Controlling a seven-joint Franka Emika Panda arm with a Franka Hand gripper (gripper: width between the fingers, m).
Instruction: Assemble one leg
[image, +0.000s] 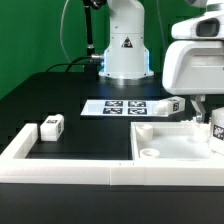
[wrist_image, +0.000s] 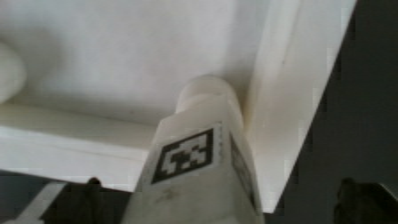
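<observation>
Wrist view: leg (wrist_image: 205, 140) sits dead centre betw the end effector (wrist_image: 222, 200) fingers (wrist_image: 75, 205). Its long axis runs straight away from the cam, i.e. along the approach dir. Tagged face is toward the lens, far tip over the panel (wrist_image: 107, 60) floor, close to a raised edge. Fingers show as dark stubs out to each side w/ a visible gap to the leg, so I read it as released, not clamping; can't rule out contact below the frame edge. Exterior view: same leg (image: 217, 130) is at the exterior view's right edge, half cut off, just under the end effector (image: 205, 115), over the panel (image: 160, 128) near its front rim. Leg is already in line w/ the fingers, so IMO a re-grip needs no lateral shift, just closing. Panel holds nothing else visible; round hole (image: 148, 153) by its front corner looks empty. On the tabletop (image: 70, 95): spare leg (image: 50, 126) at the exterior view's left, second spare leg (image: 175, 103) just beside the marker board (image: 125, 107).
</observation>
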